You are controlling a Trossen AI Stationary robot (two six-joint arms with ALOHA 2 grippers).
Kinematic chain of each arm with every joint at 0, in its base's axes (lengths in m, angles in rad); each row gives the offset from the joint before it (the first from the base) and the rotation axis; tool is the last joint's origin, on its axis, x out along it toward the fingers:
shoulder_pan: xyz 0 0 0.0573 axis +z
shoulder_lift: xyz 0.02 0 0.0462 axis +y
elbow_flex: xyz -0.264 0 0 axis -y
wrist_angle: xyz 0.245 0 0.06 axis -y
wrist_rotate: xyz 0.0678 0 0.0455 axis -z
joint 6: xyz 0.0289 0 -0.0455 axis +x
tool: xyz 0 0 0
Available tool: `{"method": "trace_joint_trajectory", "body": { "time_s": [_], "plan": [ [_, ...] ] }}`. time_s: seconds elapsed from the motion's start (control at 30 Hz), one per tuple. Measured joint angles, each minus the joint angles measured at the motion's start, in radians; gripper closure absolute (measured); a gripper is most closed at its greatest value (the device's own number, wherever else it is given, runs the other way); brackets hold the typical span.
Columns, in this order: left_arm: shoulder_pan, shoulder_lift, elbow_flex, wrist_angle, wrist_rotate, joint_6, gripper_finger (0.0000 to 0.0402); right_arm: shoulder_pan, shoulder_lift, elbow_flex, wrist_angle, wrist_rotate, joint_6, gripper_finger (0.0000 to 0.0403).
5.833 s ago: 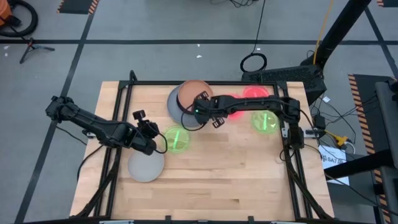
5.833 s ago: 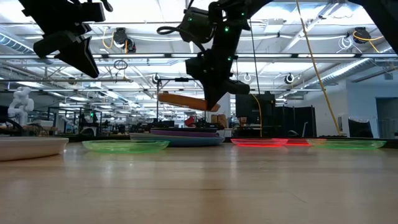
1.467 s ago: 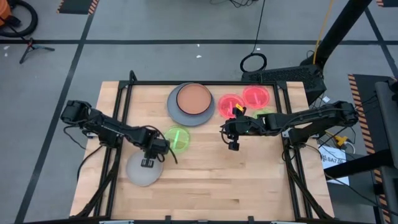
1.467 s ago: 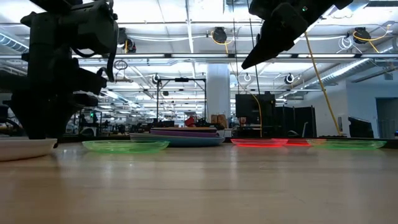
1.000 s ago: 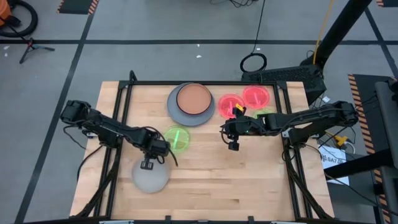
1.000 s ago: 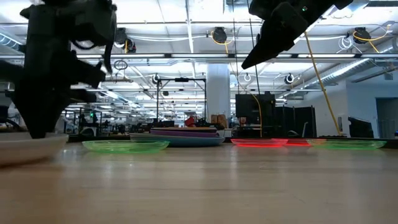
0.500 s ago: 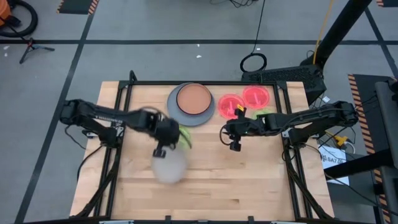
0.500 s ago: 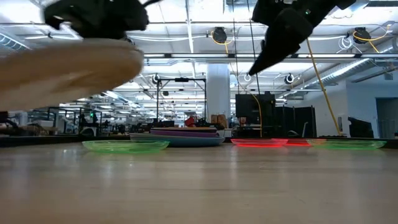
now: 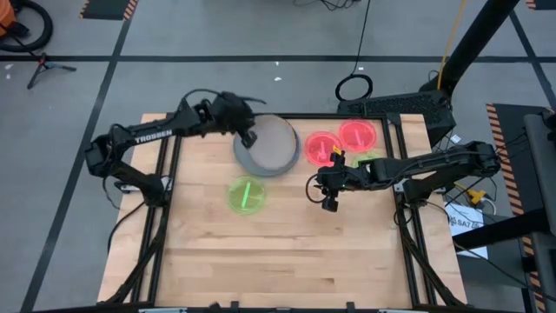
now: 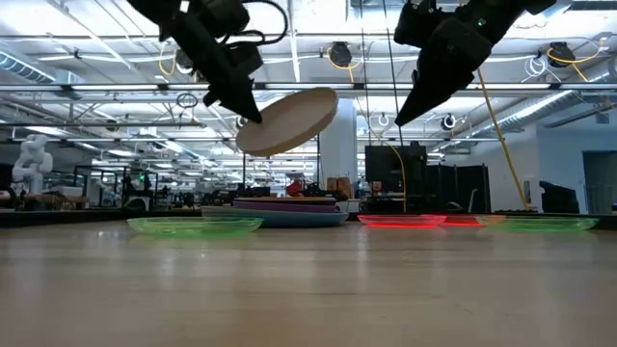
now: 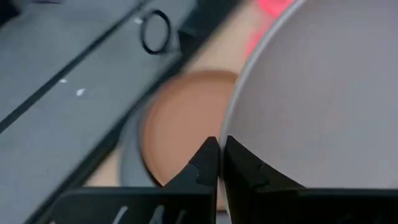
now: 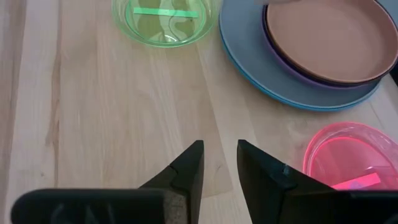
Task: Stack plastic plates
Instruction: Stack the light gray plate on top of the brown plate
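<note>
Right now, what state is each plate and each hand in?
Pale grey round plastic plate: held tilted in the air above the stack.
Left hand: shut on its rim.
Brown plate: topmost in the stack.
Green translucent plate: flat on the table.
Right hand: open, empty, above the table.

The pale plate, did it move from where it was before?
Yes. The left claw carried the pale plate from the table's near left area up over the stack at the far edge, past the green plate.
</note>
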Motion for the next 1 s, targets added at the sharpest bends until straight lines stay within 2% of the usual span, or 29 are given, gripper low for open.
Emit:
{"method": "trace_joint_trajectory", "body": {
  "time_s": [0.13, 0.3, 0.7, 1.0],
  "plan": [
    [0.081, 0.000, 0.000, 0.031, 0.000, -0.025, 0.0392, 0.000, 0.000, 0.000, 0.000, 0.000, 0.000, 0.0314],
    [0.121, 0.033, 0.000, 0.006, 0.001, -0.027, 0.0392, 0.000, 0.000, 0.000, 0.000, 0.000, -0.004, 0.0314],
    [0.157, 0.187, 0.025, 0.021, 0.003, -0.026, 0.0392, 0.000, 0.000, 0.000, 0.000, 0.000, 0.008, 0.0314],
    [0.160, 0.260, 0.105, -0.016, 0.003, -0.034, 0.0362, 0.000, 0.000, 0.000, 0.000, 0.000, 0.006, 0.0314]
  ]
}}
